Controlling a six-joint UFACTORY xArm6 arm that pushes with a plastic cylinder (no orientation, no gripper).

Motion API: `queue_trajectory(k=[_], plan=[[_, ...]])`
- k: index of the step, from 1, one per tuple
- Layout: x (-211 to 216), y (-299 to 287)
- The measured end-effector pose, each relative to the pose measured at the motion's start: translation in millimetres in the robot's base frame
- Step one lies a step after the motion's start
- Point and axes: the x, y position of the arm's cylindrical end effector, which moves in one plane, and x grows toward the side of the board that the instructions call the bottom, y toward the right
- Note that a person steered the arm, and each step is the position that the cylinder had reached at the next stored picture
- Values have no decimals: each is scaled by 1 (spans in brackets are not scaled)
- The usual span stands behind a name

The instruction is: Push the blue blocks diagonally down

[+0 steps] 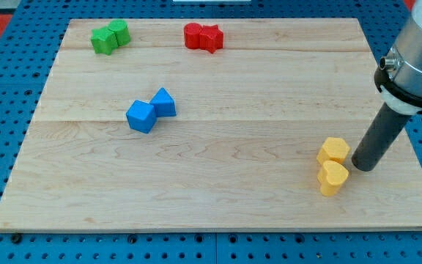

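Note:
Two blue blocks sit touching left of the board's middle: a blue cube (141, 116) and a blue wedge-like block (164, 102) to its upper right. My tip (363, 166) is at the lower right of the board, far from the blue blocks, just right of two yellow blocks: a yellow hexagonal block (335, 151) and a yellow heart-shaped block (333, 177) below it. The tip stands very close to both; whether it touches them I cannot tell.
Two green blocks (109, 37) sit touching at the upper left. Two red blocks (203, 37) sit touching at the upper middle. The wooden board (218, 183) lies on a blue pegboard surface. The arm's grey body (420, 59) is at the right edge.

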Motion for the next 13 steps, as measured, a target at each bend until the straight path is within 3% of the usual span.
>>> queue_trajectory(k=[4, 5, 7, 9, 12, 13], plan=[[-33, 2], [-90, -55], [-158, -213], [-121, -307], [-123, -305], [-168, -275]])
